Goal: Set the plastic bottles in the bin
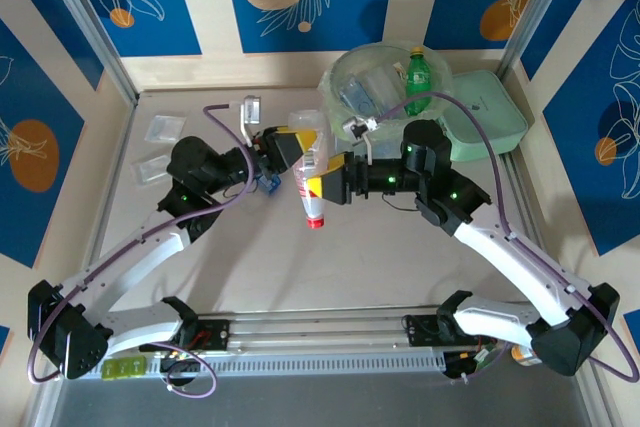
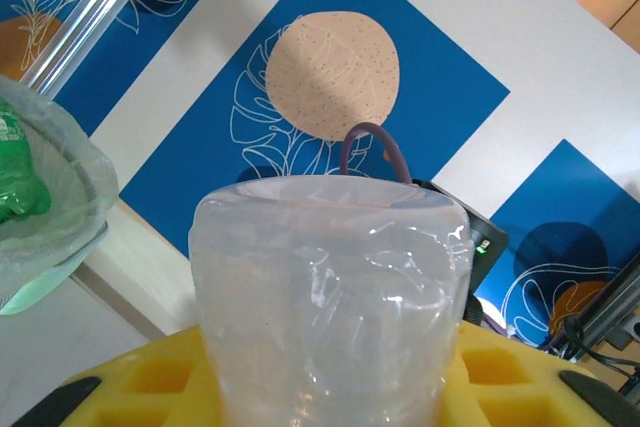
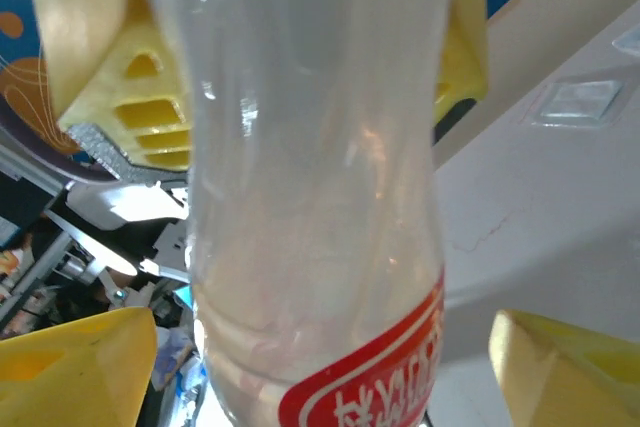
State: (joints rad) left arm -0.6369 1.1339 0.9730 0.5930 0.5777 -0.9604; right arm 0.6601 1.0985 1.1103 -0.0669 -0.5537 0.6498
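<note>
Top external view, bottle (image 1: 310, 162) pinched by left gripper (image 1: 298, 142), right gripper (image 1: 315, 188) spread loosely around it

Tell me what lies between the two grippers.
A clear bottle with a red label and cap: the left gripper is shut near its base end, and the open right gripper straddles its body. The top view shows this.

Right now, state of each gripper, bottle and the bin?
left gripper: shut on red-capped bottle
right gripper: open around that bottle, not gripping
red-capped bottle: capped, held above table, outside bin
bin: uncovered, bag-lined
green bottle: inside bin
</note>
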